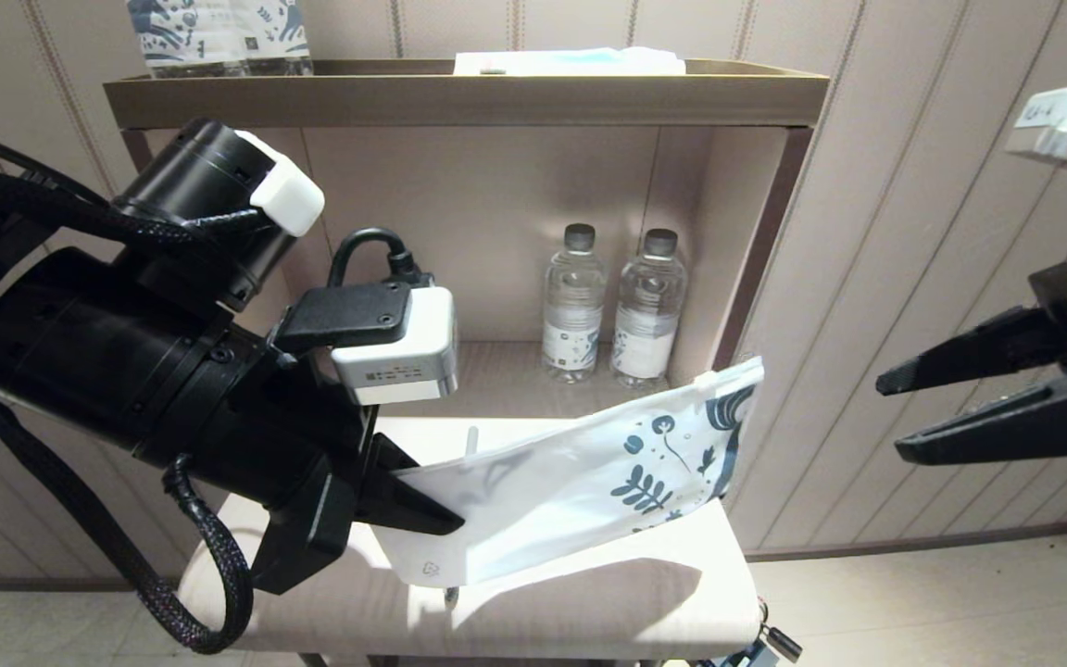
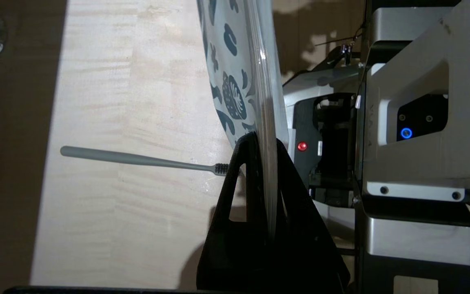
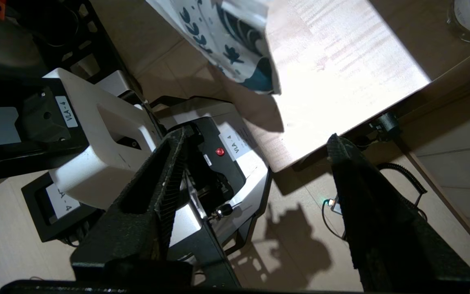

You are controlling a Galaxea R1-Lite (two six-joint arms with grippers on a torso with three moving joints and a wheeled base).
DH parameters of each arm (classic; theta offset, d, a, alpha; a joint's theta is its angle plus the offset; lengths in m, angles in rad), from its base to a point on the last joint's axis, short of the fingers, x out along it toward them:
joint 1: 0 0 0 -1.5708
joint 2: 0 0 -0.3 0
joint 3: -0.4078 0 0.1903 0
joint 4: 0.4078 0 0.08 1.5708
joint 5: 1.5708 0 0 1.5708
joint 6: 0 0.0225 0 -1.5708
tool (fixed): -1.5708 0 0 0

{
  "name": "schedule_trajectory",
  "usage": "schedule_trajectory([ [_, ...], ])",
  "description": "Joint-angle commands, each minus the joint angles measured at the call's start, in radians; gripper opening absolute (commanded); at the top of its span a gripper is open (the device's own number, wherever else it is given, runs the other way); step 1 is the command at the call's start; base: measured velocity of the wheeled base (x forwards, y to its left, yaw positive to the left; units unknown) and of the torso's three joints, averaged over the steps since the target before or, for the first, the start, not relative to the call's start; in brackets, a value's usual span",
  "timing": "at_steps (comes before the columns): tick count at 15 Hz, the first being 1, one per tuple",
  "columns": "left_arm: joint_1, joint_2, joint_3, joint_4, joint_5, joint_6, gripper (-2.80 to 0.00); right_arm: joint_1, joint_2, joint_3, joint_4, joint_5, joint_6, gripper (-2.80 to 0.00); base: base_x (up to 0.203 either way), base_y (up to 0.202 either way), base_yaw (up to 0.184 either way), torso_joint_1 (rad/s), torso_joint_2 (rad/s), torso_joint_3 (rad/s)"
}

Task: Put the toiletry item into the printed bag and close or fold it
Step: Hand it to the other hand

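My left gripper (image 1: pixel 445 519) is shut on the plain end of the printed bag (image 1: pixel 589 468), holding it in the air above the pale table (image 1: pixel 589 611). The bag's blue-leaf end points up and to the right. In the left wrist view the bag (image 2: pixel 235 81) shows edge-on, pinched between the black fingers (image 2: pixel 243 163). The grey toothbrush (image 2: pixel 137 159) lies flat on the table beneath and behind the bag; only its handle tip (image 1: pixel 471 440) and bristle head show in the head view. My right gripper (image 1: pixel 890 419) hangs open in the air beyond the table's right edge, apart from the bag (image 3: pixel 227 45).
Two water bottles (image 1: pixel 573 306) (image 1: pixel 646 310) stand in the open niche behind the table. A shelf (image 1: pixel 459 97) above carries blue-patterned wrapped bottles (image 1: pixel 219 37) and a flat packet (image 1: pixel 571 61). Striped wall panels stand to the right. The robot's base (image 3: pixel 108 134) lies below the table's edge.
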Motion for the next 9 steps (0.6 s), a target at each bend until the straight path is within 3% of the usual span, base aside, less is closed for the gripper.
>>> schedule_trajectory([
  [1,0.001,-0.002,-0.001,0.001,-0.009,0.001,-2.8,0.007,0.001,0.0,0.005,0.003,-0.003,0.0,0.0,0.0,0.0,0.0,0.0,0.0],
  [6,0.0,-0.042,0.049,0.016,-0.151,0.005,-2.8,0.151,0.027,0.036,-0.017,0.008,-0.041,0.0,0.0,0.0,0.0,0.0,0.0,0.0],
  [7,-0.004,-0.062,0.079,0.017,-0.198,0.019,-2.8,0.168,0.027,0.059,-0.051,0.015,-0.044,0.0,0.0,0.0,0.0,0.0,0.0,0.0],
  [9,-0.031,-0.078,0.115,0.02,-0.216,0.066,-2.8,0.19,0.033,0.077,-0.084,0.019,-0.054,0.0,0.0,0.0,0.0,0.0,0.0,0.0],
])
